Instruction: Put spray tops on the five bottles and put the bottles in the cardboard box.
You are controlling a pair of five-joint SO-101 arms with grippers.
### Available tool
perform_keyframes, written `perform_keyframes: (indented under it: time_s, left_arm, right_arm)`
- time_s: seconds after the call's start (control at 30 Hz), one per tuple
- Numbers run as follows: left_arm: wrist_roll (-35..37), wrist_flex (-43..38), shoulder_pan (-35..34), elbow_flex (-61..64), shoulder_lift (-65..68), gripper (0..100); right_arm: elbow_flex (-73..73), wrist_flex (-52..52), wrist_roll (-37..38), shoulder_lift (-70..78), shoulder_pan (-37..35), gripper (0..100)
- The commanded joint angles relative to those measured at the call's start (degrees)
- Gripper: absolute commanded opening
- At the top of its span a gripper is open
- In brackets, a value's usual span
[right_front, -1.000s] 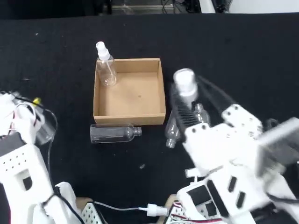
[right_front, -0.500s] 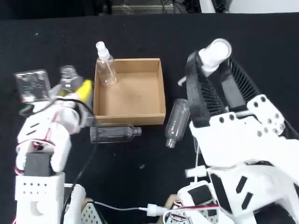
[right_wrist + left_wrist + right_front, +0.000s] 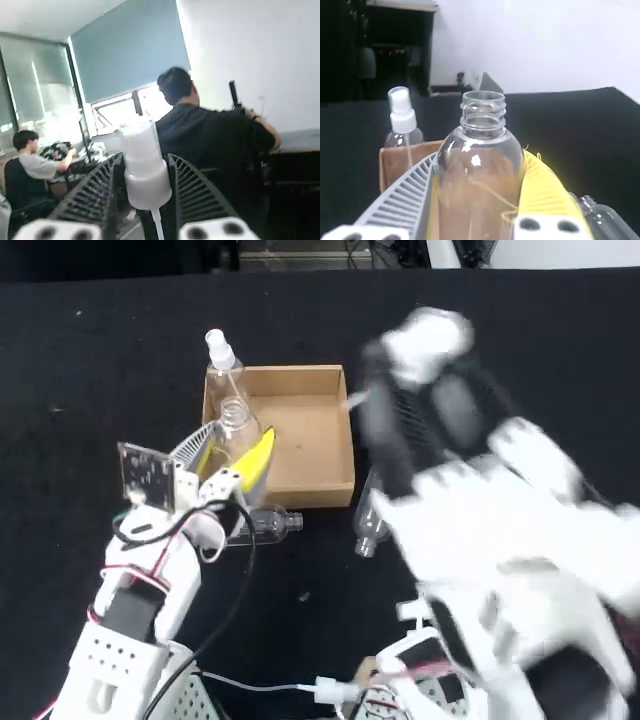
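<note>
– Two end effectors, both busy?

– Yes. The left end effector (image 3: pixel 232 445) is squeezed on a bare bottle (image 3: pixel 481 150). The bottle is upright with its neck open, by the left wall of the cardboard box (image 3: pixel 310 495). The right end effector (image 3: pixel 145 159) is clamped on a spray top (image 3: pixel 144 176), held high near the box's right side.

– How will the bottle feel?

– Light, thin and slick, I think. Squeeze too hard and it may dent or pop out. Holding its fat middle leaves the neck free.

– And the top?

– Small and hard, with a thin tube that bends. It must go straight down the neck.

– Is there room?

– Lots inside the box. A capped bottle (image 3: pixel 218 355) stands at its far left corner. A lying bottle (image 3: pixel 268 524) is just in front of the box, and another loose bottle (image 3: pixel 368 525) lies on the surface (image 3: pixel 100 340) by the right front corner. Watch those.
</note>
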Motion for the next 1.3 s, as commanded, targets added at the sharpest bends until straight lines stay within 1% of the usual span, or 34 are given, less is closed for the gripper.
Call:
perform_keyframes:
  time_s: [0.0, 0.17, 0.3, 0.4, 0.47, 0.6, 0.67, 0.8, 0.93, 1.03, 1.27]
  left_arm:
    - [-0.6, -2.2, 1.5, 2.3, -7.3, 3]
    - [-0.7, -2.3, 1.8, 8.1, -15.6, 3]
    - [-0.7, -2.3, 1.8, 11.9, -22.7, 3]
    - [-0.7, -2.3, 1.8, 12.4, -22.7, 3]
    - [-0.7, -2.3, 1.8, 12.7, -22.2, 3]
    - [-0.7, -2.3, 1.8, 12.8, -22.2, 3]
    - [-0.7, -2.3, 1.8, 12.8, -22.2, 3]
    - [-0.7, -2.3, 1.8, 12.9, -22.2, 3]
    - [-0.7, -2.3, 1.8, 12.9, -22.2, 3]
    - [-0.7, -2.3, 1.8, 12.9, -22.2, 3]
    - [-0.7, -2.3, 1.8, 12.9, -22.2, 3]
  right_arm:
    - [-1.3, -3.9, 0.1, 5.1, -5.3, 1.9]
    - [1.2, -10.4, 0.1, 8.3, -9.2, 1.9]
    - [1.8, -12.7, 0.1, 9.3, -15.3, 1.9]
    - [2.9, -14.2, 0.2, 9.5, -17.6, 1.9]
    - [4.6, -16.4, 0.4, 10.2, -17.5, 1.9]
    - [10.3, -21.5, 5.9, 12.9, -16.6, 1.5]
    - [12.9, -25.1, 7.5, 13.7, -16.4, 1.5]
    - [15.5, -29.3, 7.9, 14.3, -13.5, 1.5]
    - [16.7, -28.3, 7.8, 14.2, -11.2, 1.5]
    - [17.1, -26.5, 7.8, 13.9, -11.4, 1.5]
    - [12.6, -26.4, 7.8, 13.9, -12.4, 1.5]
